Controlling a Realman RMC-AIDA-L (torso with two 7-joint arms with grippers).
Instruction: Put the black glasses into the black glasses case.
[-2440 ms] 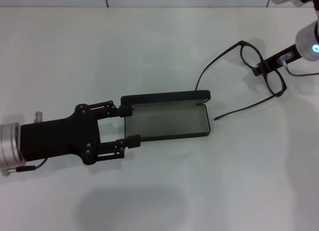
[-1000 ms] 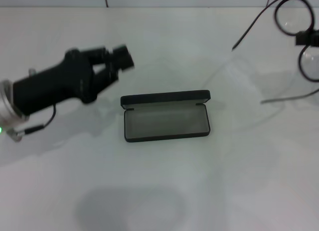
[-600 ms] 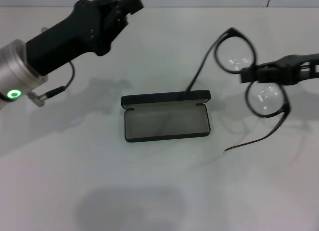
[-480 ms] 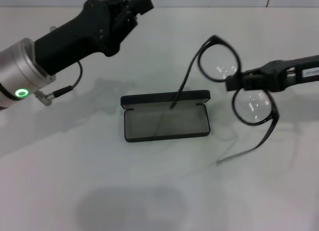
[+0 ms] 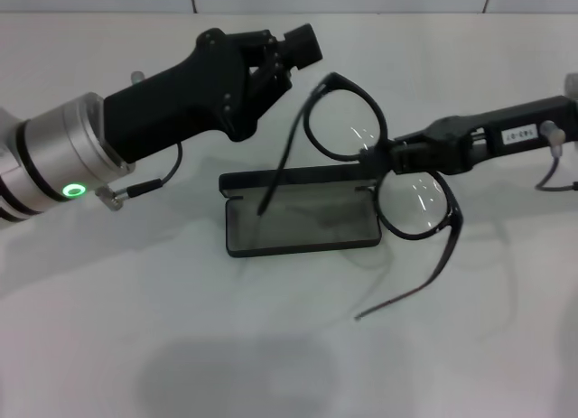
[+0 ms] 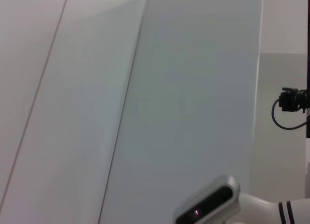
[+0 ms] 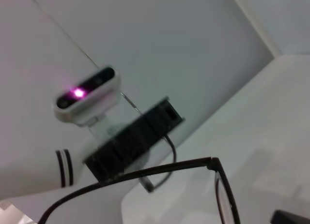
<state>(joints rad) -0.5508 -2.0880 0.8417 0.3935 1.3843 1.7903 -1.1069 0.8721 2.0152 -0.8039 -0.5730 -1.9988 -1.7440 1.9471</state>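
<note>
Head view: right pincer [image 5: 384, 156] is seen clamped on the black glasses [image 5: 379, 165] at the bridge, between the two lenses; the arm is cut off at the frame's right edge. Glasses are held off the table [image 5: 289, 346], at the right end of the black glasses case [image 5: 301, 212], lenses facing up toward the cam. One temple arm reaches down over the open case's grey lining; whether its tip touches cannot be told. The other temple trails toward the near side, over bare table. Case lies open on the table, lid standing along the far edge.

Left pincer [image 5: 293, 46] is raised beyond the case's far-left side, tips close together, nothing between them; arm cut off at the left edge, green ring lit on the wrist.

L wrist view: only pale wall panels, a white camera head at the lower edge and a small dark fitting w/ cable at the far edge; neither glasses nor case is shown. R wrist view: part of the frame and one temple, the rest cut off; a white camera unit w/ a lit pink dot behind.

Vs 0.5 s ago: glasses were shifted leftward, from beside the case to over its right end. Left arm was swung rightward. Case was not moved.

Table is plain white, matte, w/ soft shadows; pale wall w/ seams at the far edge.
</note>
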